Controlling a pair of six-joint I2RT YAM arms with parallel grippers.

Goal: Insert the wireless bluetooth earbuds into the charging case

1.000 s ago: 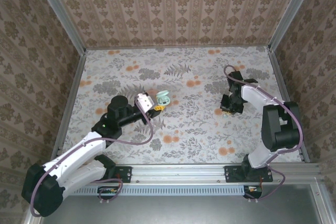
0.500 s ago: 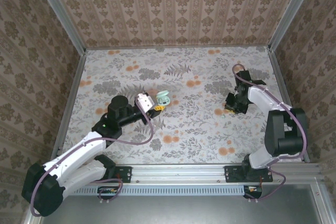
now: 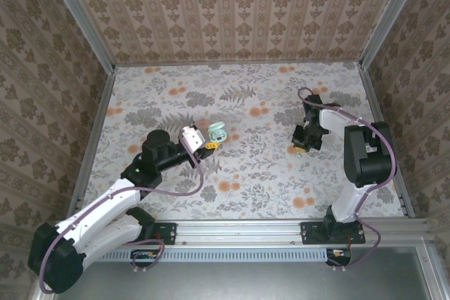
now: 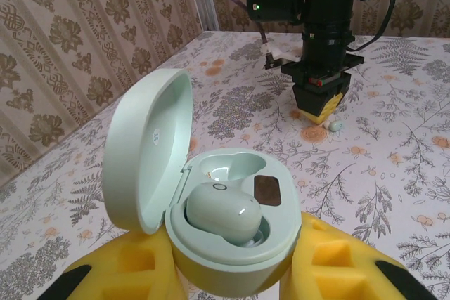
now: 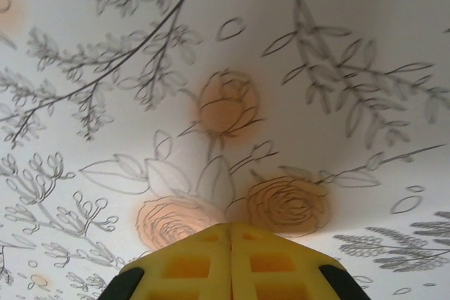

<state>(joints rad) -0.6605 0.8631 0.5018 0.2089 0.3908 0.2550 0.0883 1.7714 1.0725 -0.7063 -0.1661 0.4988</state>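
Bright, even light falls from above; the arms throw only faint, soft shadows on the table [image 3: 246, 173]. Between the left pincer's [image 4: 229, 272] pads the case [image 4: 232, 247] is sharp, with a small white glint on the earbud [image 4: 221, 216]. The wall [image 4: 84, 47] beyond it goes soft. Ahead of the right pincer [image 5: 230, 244] the print looks pale, washed out and slightly blurred.

Smooth glossy mint plastic charging case [image 4: 155, 152], equally glossy plastic earbud [image 4: 223, 217], matt yellow moulded plastic fingers [image 4: 336, 261] on the left hand [image 4: 228, 282], smooth matt floral-print bench [image 4: 394, 173], satin aluminium rail [image 3: 281, 230]
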